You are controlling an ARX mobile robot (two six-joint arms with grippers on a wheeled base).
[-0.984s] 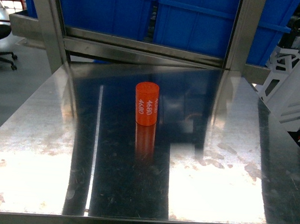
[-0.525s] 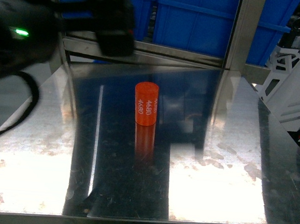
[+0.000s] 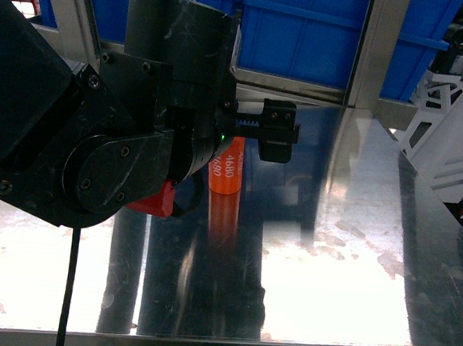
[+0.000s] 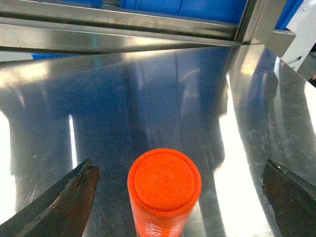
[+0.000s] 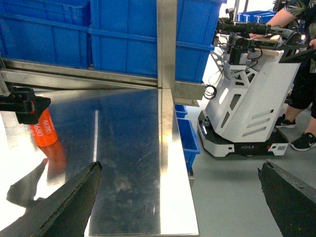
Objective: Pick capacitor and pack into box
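Left wrist view, nearest first: the left gripper (image 4: 180,197) is spread wide, its two dark worn fingers (image 4: 64,200) well apart on either side of the orange cylindrical capacitor (image 4: 164,190), touching neither side. That straddle looks like the set-up for a grasp, jaws centred so they can clench on the round body. The capacitor stands upright on the shiny scratched steel surface (image 4: 148,98), white "4680" print on its flank in the head view. Farther back run the steel frame rails (image 4: 123,29) and the big blue plastic bins (image 3: 306,35). The right gripper (image 5: 180,197), held off by the surface's edge, is also released and grasps nothing. No pink box shows in any view.
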